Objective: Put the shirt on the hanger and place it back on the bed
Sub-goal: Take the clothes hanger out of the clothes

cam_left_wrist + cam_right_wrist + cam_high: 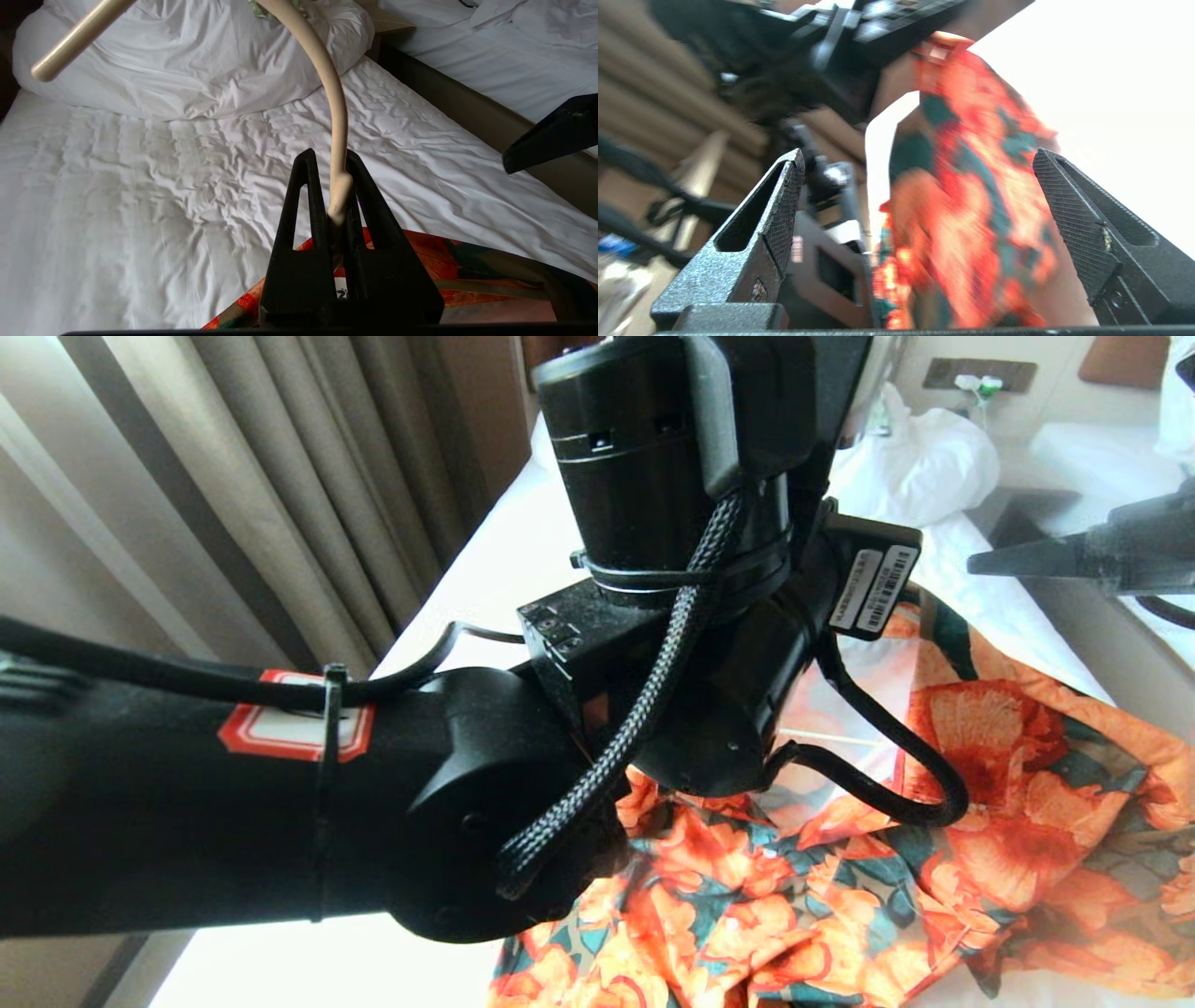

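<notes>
item: short-sleeved button-up shirt [980, 821] with large orange flowers over dark green leaves, lying rumpled on the single bed [117, 210] with its wrinkled white sheet; in the head view it spreads over the near right part of the mattress, partly hidden behind the left arm [280, 803].

item: thin cream-white wire clothes hanger [337, 140], its neck clamped between the closed black fingers [308, 205] of the left gripper [334, 186]; the curved hook rises away from the gripper toward the bunched white duvet and pillow [187, 70] at the head of the bed. the shirt's orange cloth shows directly beneath this gripper (whether the hanger's shoulders sit inside the shirt cannot be told).

item: right gripper [920, 158], jaws spread wide and holding nothing; the hanging flowered cloth lies in the gap between its two textured black fingers [784, 200], blurred, not touched by either. in the head view its tip enters from the right edge, above the shirt.

item: beige pleated curtains [233, 495], left of the bed.

item: second white-sheeted bed [514, 46], across a narrow aisle to the right.
</notes>
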Tool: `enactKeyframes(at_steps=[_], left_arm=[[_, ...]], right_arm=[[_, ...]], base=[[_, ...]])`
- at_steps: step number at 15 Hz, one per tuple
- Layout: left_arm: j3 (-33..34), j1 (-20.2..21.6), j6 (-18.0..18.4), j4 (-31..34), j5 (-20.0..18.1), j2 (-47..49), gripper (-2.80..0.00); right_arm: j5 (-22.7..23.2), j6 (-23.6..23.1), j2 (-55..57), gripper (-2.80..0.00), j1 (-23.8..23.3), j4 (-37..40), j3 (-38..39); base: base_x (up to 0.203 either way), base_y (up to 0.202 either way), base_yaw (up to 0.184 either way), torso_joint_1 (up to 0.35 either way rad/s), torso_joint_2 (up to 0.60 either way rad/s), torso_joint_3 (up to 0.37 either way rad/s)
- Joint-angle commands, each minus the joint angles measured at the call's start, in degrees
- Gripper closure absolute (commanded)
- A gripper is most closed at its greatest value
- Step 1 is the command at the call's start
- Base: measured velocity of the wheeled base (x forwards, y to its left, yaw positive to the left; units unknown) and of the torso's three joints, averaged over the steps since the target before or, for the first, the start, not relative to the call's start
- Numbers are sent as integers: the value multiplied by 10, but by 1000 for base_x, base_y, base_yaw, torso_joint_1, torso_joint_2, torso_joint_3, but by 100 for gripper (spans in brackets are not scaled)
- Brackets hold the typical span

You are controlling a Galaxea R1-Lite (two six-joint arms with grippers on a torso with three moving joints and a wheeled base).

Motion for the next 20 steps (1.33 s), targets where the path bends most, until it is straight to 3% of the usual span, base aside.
enactKeyframes(at_steps=[1,4,7,12,15,16,20], left_arm=[[1,6,1,-2,2,-5,0],[4,17,4,2,7,-16,0],[9,30,7,15,7,-32,0],[14,42,7,39,8,-60,0],[25,50,7,42,8,-69,0],[26,52,6,42,9,-71,0],[32,66,6,42,11,-75,0]], right_arm=[[-2,-10,-1,-280,-33,-1,1],[-13,-11,2,-280,-58,-7,-3],[-75,-19,3,-280,-58,-13,-1],[-78,-92,-1,-280,-74,-17,35],[-78,-110,-5,-280,-87,-20,61],[-79,-117,-5,0,-93,-26,67],[-78,-111,-11,0,-99,-27,76]], base=[[0,0,0,0,0,0],[0,0,0,0,0,0],[0,0,0,0,0,0],[0,0,0,0,0,0],[0,0,0,0,0,0],[0,0,0,0,0,0],[0,0,0,0,0,0]])
